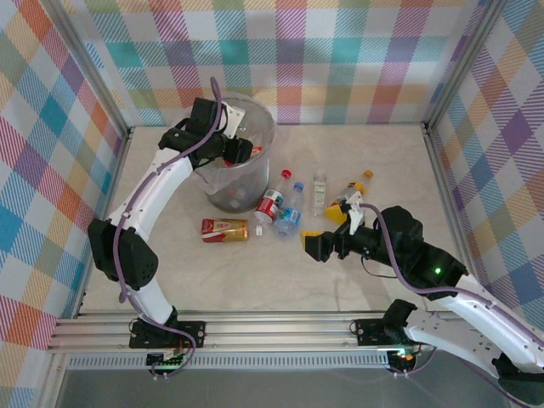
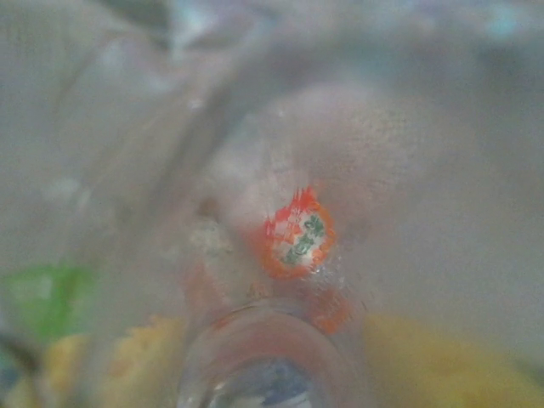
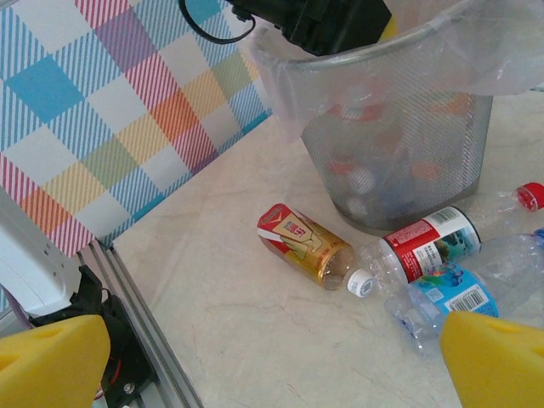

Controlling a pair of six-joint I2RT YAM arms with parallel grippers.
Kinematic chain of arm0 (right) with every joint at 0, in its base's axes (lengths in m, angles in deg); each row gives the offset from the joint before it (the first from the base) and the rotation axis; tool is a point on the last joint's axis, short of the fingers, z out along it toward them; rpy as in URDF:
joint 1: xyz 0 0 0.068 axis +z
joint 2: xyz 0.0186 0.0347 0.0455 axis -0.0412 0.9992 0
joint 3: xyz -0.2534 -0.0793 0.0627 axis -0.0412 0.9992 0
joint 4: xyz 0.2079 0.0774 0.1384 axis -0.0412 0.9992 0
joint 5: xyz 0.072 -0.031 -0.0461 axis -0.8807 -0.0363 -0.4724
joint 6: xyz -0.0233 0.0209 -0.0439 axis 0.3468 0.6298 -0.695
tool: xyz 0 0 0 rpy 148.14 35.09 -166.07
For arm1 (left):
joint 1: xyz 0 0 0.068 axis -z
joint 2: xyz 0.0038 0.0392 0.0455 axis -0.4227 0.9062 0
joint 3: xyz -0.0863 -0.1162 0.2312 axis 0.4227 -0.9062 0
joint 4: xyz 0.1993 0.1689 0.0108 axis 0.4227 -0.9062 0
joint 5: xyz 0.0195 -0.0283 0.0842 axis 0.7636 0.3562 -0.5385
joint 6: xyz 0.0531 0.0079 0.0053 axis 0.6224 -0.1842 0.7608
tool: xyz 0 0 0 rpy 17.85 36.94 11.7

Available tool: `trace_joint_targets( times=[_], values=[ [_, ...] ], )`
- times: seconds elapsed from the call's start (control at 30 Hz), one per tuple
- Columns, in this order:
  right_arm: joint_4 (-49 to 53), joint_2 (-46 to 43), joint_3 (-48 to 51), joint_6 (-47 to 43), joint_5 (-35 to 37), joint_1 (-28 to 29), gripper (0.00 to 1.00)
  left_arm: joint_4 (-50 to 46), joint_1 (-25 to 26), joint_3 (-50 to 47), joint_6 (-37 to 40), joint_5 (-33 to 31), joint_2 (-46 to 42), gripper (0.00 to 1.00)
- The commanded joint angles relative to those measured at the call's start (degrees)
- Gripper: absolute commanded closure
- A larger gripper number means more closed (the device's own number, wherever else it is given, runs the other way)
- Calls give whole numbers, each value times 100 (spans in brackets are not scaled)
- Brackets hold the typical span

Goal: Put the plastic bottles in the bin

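My left gripper point(image 1: 236, 151) hangs over the mouth of the bin point(image 1: 255, 183), shut on a clear plastic bottle with a red-orange label point(image 1: 257, 150). In the left wrist view that bottle point(image 2: 293, 238) is a blur between the yellow pads, and the gripper point(image 2: 263, 374) sits right behind it. Several bottles lie inside the bin point(image 3: 399, 161). On the table lie a gold-and-red bottle point(image 1: 225, 229) point(image 3: 306, 246), a red-labelled bottle point(image 1: 270, 204) point(image 3: 429, 245) and a blue-labelled bottle point(image 1: 289, 217) point(image 3: 450, 293). My right gripper point(image 1: 323, 223) point(image 3: 272, 365) stands open, high over the table to their right, holding nothing.
A small clear bottle point(image 1: 320, 191) and an orange-capped one point(image 1: 361, 183) lie beyond the right gripper. Checked walls close in the table on three sides. An aluminium rail point(image 1: 272, 327) point(image 3: 144, 340) runs along the near edge.
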Motion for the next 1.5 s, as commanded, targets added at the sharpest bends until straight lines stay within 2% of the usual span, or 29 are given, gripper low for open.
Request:
trace_joint_targets(
  times=[0.0,0.17,0.53,0.83,0.97,1.03,1.1,1.17,1.3,1.47],
  values=[
    [-74,-49,62,51,-67,-18,0,-90,-45,-109,337,63,-224,44],
    [-43,-133,123,60,-17,-14,0,-205,-43,-150,592,-195,-237,41],
    [-78,-107,192,85,-22,-18,0,-486,-43,273,197,319,-289,20],
    [-72,-103,199,95,-23,-18,0,-450,-43,860,-546,305,-314,20],
    [-40,-121,203,92,-18,-14,0,-478,-51,939,-643,365,-319,16],
    [-41,-125,212,104,-6,-18,0,-461,-51,920,-668,204,-309,19],
    [-45,-130,221,112,-19,-17,0,-460,-60,909,-716,86,-266,34],
    [-50,-135,221,122,-28,-18,0,-501,-69,905,-739,2,-189,44],
    [-16,-172,229,131,-27,-18,0,-634,-69,848,-746,-20,-12,45],
    [24,-206,221,122,-6,-17,0,-585,-65,520,-826,256,24,45]
  ],
)
